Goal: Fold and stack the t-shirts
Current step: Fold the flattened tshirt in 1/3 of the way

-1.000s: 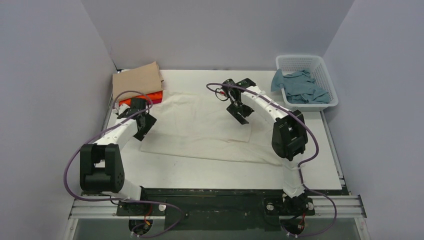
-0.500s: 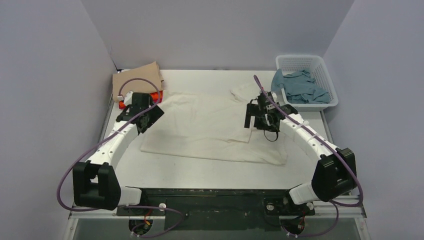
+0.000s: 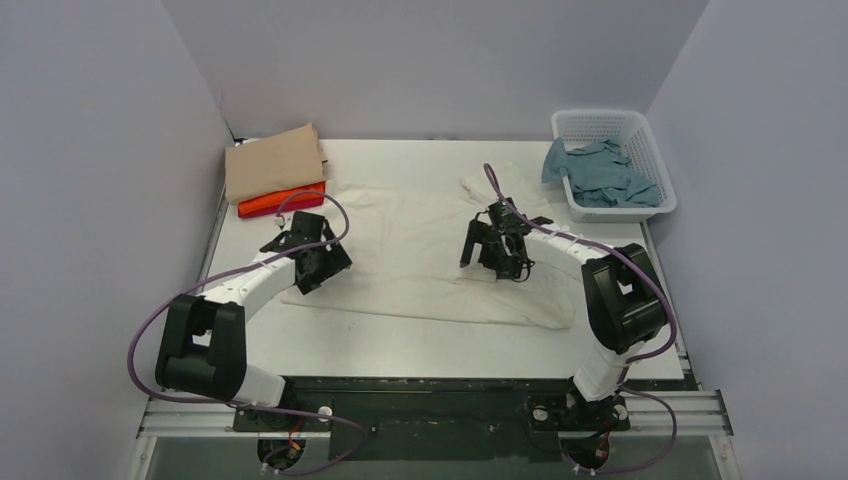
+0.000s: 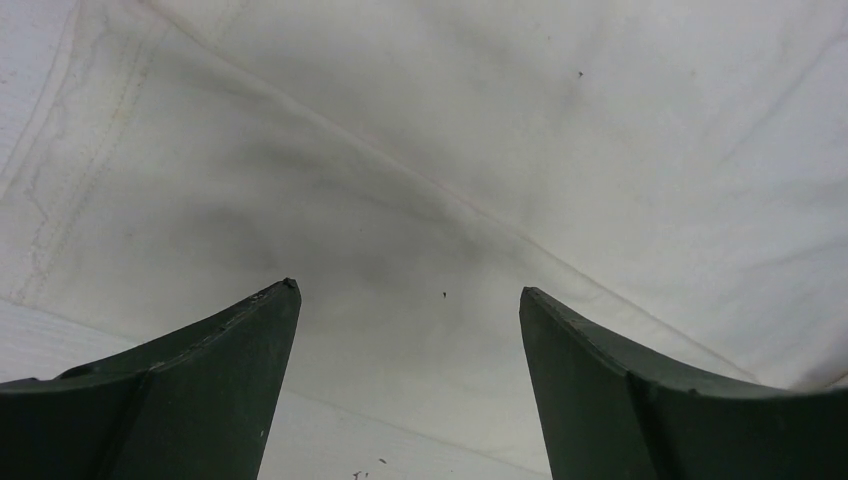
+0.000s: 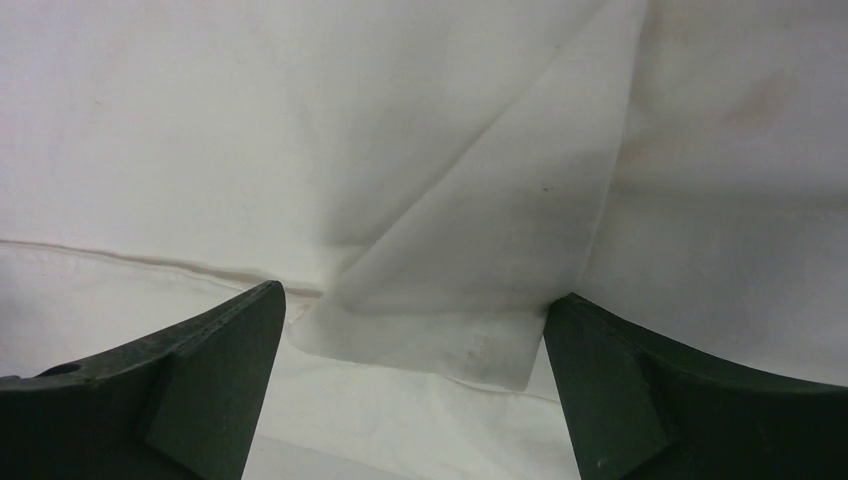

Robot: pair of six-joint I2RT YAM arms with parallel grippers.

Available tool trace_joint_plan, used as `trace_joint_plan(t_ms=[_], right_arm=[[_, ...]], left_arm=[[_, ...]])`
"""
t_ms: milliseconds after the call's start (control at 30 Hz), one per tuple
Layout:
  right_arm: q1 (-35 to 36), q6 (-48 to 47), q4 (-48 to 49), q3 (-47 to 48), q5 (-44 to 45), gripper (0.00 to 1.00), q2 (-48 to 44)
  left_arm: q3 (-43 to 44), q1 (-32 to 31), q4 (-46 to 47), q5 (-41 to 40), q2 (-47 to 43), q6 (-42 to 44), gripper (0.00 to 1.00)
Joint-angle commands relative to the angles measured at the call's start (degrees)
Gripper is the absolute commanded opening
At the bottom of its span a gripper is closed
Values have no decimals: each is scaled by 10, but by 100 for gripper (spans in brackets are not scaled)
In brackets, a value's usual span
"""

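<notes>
Cream t-shirt (image 3: 420, 255) spread flat mid-table (image 3: 450, 340), right side partly folded in. Right jaws low over folded flap (image 5: 480, 250), left jaws over shirt's left edge. Both pairs open, holding nothing. Risk: pinch catches top layer only, so flap peels back. Uneven pull between arms would skew fold toward tan shirt (image 3: 272, 160).

Table (image 3: 400, 340): cream t-shirt (image 3: 420, 250), stack (image 3: 275, 175), basket (image 3: 598, 114)
</notes>
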Motion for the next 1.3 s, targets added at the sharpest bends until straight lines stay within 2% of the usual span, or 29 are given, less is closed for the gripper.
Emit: trace_joint_plan(t_ms=[0, 233, 333, 400, 500, 667, 900, 1067, 1267], right_arm=[[11, 14, 29, 45, -13, 94, 41], [19, 25, 44, 156, -29, 94, 108], [24, 28, 21, 254, -29, 93, 137], [31, 8, -13, 302, 9, 93, 145], [40, -37, -79, 315, 101, 93, 123], [36, -59, -106, 205, 168, 93, 37], [11, -34, -88, -22, 169, 93, -67], [-11, -28, -82, -95, 158, 94, -80], [-15, -20, -113, -180, 143, 94, -150]], left_arm=[[-1, 4, 33, -26, 6, 16, 91], [-4, 5, 22, -42, 6, 14, 91], [2, 5, 9, -54, -3, 15, 92], [6, 5, 4, -59, -14, 16, 92], [12, 5, 4, -63, -29, 21, 92], [19, 4, 10, -61, -30, 26, 92], [7, 6, 41, -37, -3, 29, 92], [-18, 5, 52, -30, 24, 17, 92], [-80, -3, -21, -30, 7, -24, 92]])
